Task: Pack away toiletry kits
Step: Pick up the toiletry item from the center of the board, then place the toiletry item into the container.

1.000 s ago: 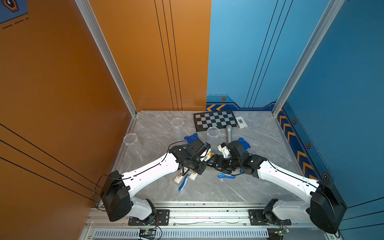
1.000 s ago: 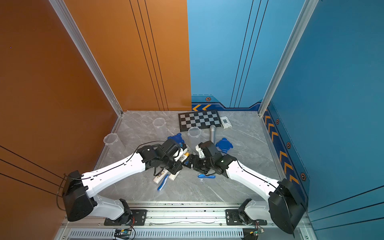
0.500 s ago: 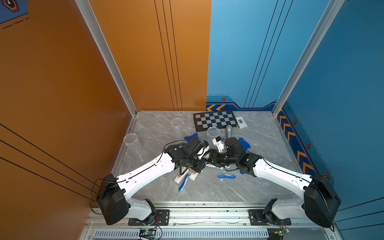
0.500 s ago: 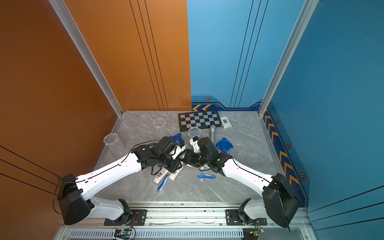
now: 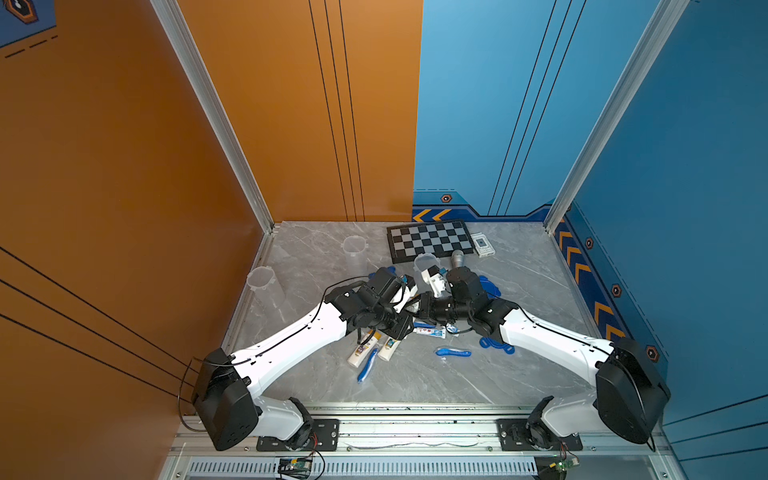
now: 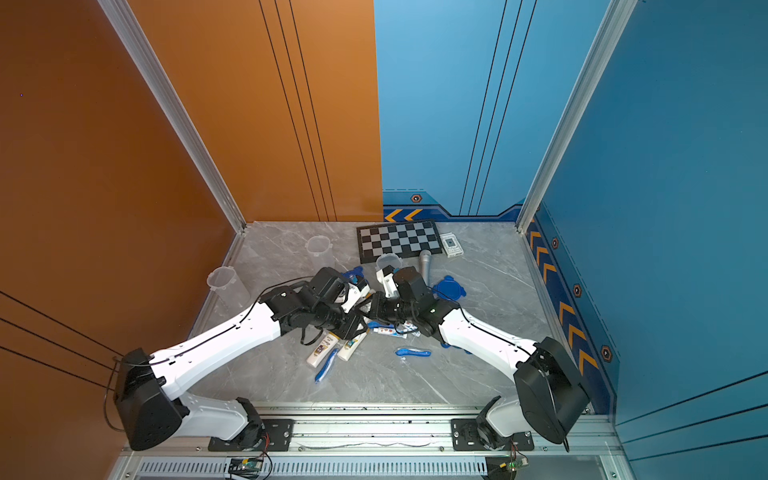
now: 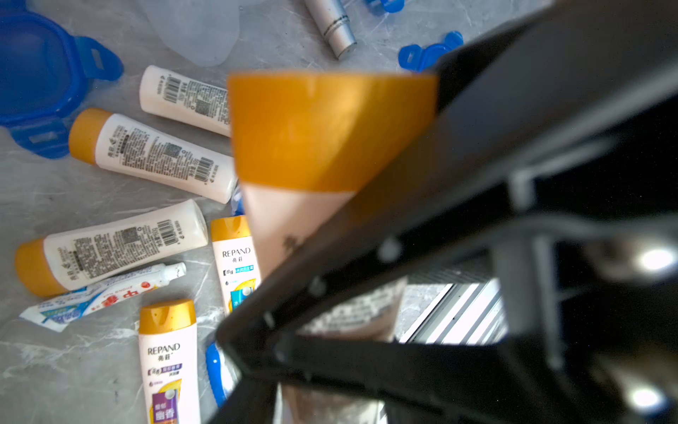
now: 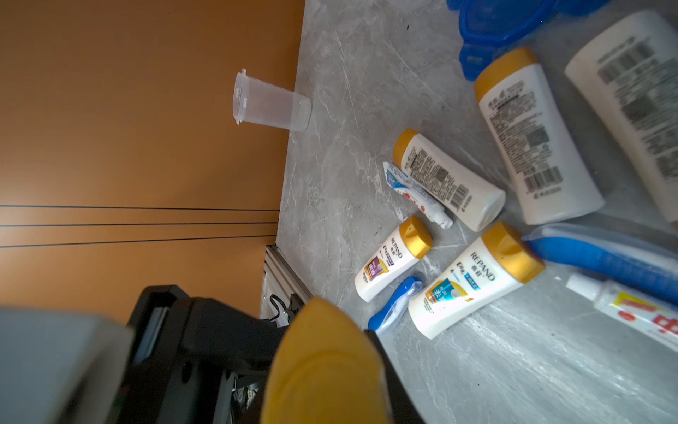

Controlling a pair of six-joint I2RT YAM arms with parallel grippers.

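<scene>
1. Left wrist view is showing a white bottle point(image 7: 330, 128) with an orange cap hanging in the air above the worktop point(image 7: 73, 367), at the spot where both tools are meeting.
2. Right tool point(image 5: 423, 309) is looking closed on that bottle: in the right wrist view, dark jaws are hugging the cap on both sides. Left tool point(image 5: 404, 318) is crowding the same bottle, but I cannot tell whether it is clamping or standing open.
3. Judging by this, a handover is taking place. The nearest cup point(image 5: 426, 266) is standing just beyond the tools, uncovered and seemingly empty.
4. The main risk is the bottle slipping if one tool is letting go while the other is only pinching the smooth, rounded cap. It would be dropping onto the spare bottles point(image 7: 154, 154) and toothpaste tube point(image 7: 102, 293) lying below and scattering them.
5. A second risk is the two wrists knocking together, being so tightly packed.
6. The light cup is also inviting a tip-over if the bottle is arriving tilted and catching its rim.
</scene>
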